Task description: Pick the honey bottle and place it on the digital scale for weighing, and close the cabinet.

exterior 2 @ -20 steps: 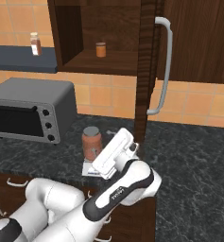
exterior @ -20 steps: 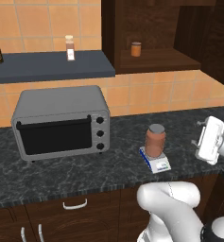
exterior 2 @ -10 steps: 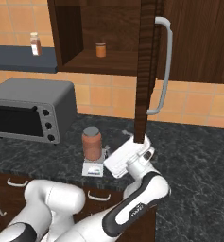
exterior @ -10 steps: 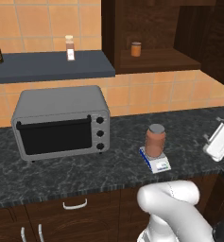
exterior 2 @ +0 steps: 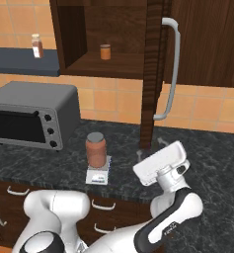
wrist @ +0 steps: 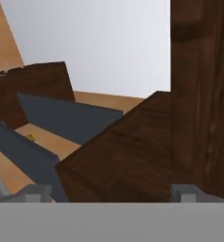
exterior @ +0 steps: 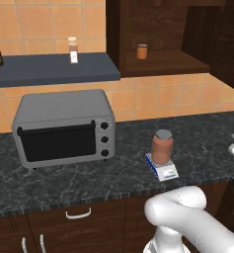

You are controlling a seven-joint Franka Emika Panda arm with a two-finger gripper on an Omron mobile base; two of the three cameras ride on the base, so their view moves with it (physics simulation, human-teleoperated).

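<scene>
End effector [wrist: 111,193] spread wide, holding nothing, honey bottle [exterior 2: 96,149] on digital scale [exterior 2: 98,175]

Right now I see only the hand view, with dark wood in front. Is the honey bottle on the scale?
Observer: Yes, the honey bottle stands upright on the digital scale.
Operator: And the cabinet door?
Observer: The cabinet door is open, edge-on to the right base view, with its handle on the right.
Operator: Where is my gripper?
Observer: The gripper is open and empty, close to the door's lower end.
</scene>
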